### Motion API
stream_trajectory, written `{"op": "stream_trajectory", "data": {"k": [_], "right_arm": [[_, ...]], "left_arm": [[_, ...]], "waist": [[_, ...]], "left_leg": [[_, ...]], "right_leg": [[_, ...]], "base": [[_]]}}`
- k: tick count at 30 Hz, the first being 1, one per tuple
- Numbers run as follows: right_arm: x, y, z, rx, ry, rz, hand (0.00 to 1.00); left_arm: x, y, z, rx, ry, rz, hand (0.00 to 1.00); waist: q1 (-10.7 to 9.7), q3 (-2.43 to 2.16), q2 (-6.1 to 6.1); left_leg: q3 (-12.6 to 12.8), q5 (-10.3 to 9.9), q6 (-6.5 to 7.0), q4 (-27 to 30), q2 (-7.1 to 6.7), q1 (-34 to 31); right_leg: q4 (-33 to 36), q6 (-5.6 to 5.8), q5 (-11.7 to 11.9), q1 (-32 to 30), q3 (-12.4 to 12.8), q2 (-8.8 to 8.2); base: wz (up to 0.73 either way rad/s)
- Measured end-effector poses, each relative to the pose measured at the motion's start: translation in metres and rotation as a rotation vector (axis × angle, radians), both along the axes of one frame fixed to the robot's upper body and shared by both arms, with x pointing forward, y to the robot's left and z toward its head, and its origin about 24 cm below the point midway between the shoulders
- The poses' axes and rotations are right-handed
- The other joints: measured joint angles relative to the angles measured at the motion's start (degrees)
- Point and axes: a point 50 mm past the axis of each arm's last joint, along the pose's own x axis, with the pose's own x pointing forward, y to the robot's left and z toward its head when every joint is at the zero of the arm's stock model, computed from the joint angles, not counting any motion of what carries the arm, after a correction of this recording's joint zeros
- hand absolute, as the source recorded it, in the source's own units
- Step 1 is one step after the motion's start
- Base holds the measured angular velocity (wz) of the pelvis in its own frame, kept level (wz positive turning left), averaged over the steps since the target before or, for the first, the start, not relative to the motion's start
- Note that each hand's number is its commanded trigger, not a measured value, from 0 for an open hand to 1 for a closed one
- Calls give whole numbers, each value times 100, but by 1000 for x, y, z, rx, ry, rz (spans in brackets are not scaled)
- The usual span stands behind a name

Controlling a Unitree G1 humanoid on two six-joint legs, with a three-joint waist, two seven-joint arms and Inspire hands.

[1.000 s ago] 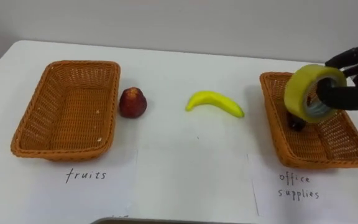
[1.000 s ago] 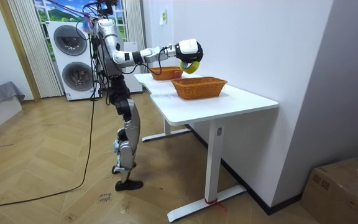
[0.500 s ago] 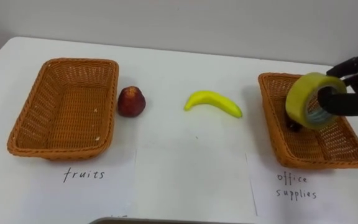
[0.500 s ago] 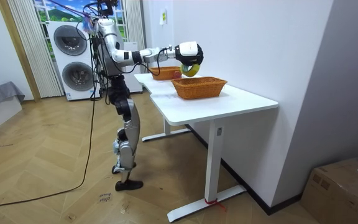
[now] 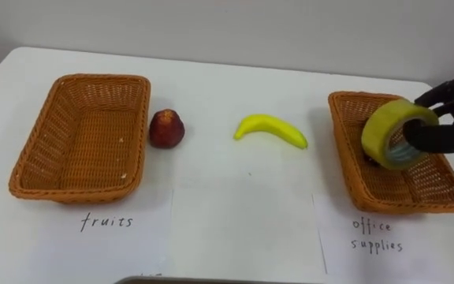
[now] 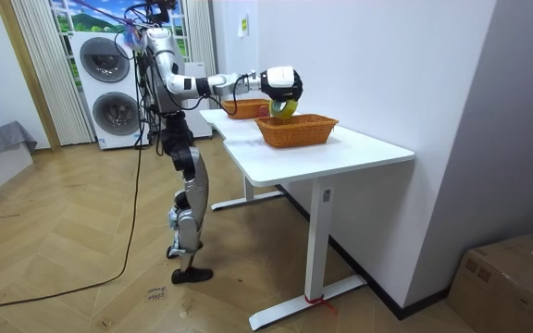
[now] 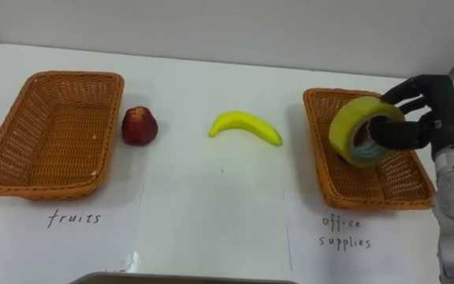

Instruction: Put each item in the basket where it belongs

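Tape roll [image 7: 351,130] is a wide yellow ring with a paler core, tilted so its open face points toward the right hand [image 7: 440,110]. I've got that hand curled on it: thumb through the hole, fingers over the top rim. The roll sits over the middle of the right basket [image 5: 349,162], inside its outline, held up off the weave. It hangs clear above the floor of the basket. The roll hides part of the basket's inside behind it, and the thumb blocks most of the core. In the left eye view the hand is cut off at the frame edge. In the room view the roll is just a small yellow patch under the hand above the near basket. Banana [image 5: 270,130] lies on the table [image 5: 235,87] just left of the right basket. Red fruit [image 5: 167,129] is further left, right beside the left basket [image 5: 77,142], which is well apart from the right one.
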Motion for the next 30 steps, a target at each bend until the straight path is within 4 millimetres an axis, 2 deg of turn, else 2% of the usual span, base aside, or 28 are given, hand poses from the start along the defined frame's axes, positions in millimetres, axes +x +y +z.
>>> {"op": "stream_trajectory", "data": {"k": [2,3,4,23,30], "right_arm": [[0,0,0,0,0,0,51],[0,0,0,0,0,0,20],[0,0,0,-4,1,0,0],[-1,-4,-7,-57,61,-24,0],[-1,-4,-6,-59,55,-27,0]], "left_arm": [[0,0,0,6,-2,2,0],[0,1,0,11,-6,8,0],[0,1,0,11,-10,19,0],[-1,1,0,8,-7,32,0],[-4,0,-1,1,4,45,0]], "waist": [[0,-5,10],[0,-6,11],[9,-6,10],[63,-1,-41],[60,-12,-61]], "left_leg": [[0,0,0,-2,0,0],[0,0,0,-3,0,0],[5,0,0,-3,0,2],[49,1,1,-4,4,-9],[47,1,0,-6,7,-9]], "right_leg": [[-1,0,0,-1,2,0],[-1,0,0,-2,3,1],[0,0,0,-5,12,1],[5,0,0,-51,95,10],[5,-1,0,-50,97,14]], "base": [[0],[0],[0],[-1],[0]]}}
